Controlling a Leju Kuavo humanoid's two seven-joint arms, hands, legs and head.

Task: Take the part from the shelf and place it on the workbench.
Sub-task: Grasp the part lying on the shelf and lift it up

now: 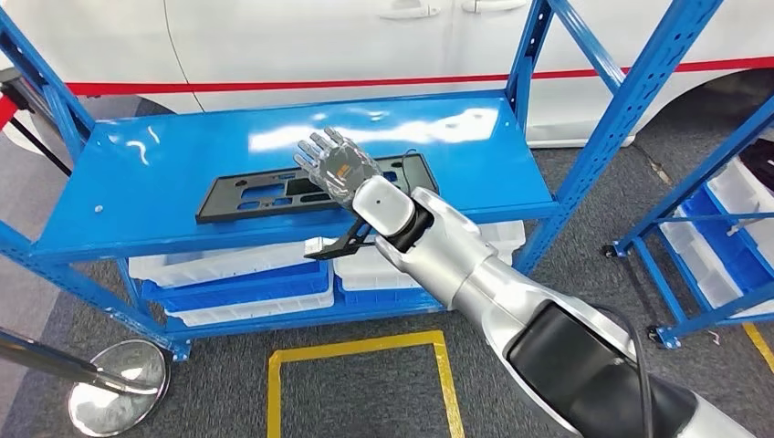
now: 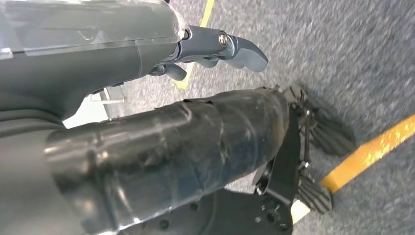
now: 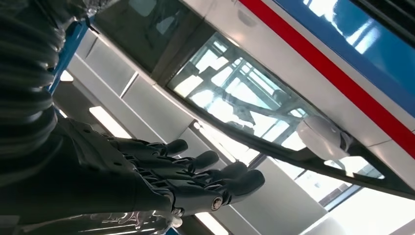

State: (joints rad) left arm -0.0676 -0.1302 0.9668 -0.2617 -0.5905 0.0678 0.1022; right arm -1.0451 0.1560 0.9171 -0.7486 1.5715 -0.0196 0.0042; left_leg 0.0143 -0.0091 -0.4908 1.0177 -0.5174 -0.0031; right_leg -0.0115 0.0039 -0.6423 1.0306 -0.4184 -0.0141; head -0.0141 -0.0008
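A flat black plastic part [image 1: 265, 193] with rectangular cut-outs lies on the blue top shelf [image 1: 155, 192]. My right hand [image 1: 334, 165] hovers above the part's right half, palm turned down, fingers stretched out and apart, holding nothing. The right wrist view shows the same hand [image 3: 195, 174] with straight spread fingers against a white car's window. My left hand [image 2: 215, 49] hangs low over the grey floor, fingers loosely curled, nothing in them.
Blue uprights [image 1: 529, 55] frame the shelf. White and blue bins [image 1: 237, 283] sit on the lower level. A white car with a red stripe [image 1: 274, 87] stands behind. A second blue rack [image 1: 721, 219] is at right, a stanchion base [image 1: 119, 383] at lower left, yellow floor tape [image 1: 356, 351] in front.
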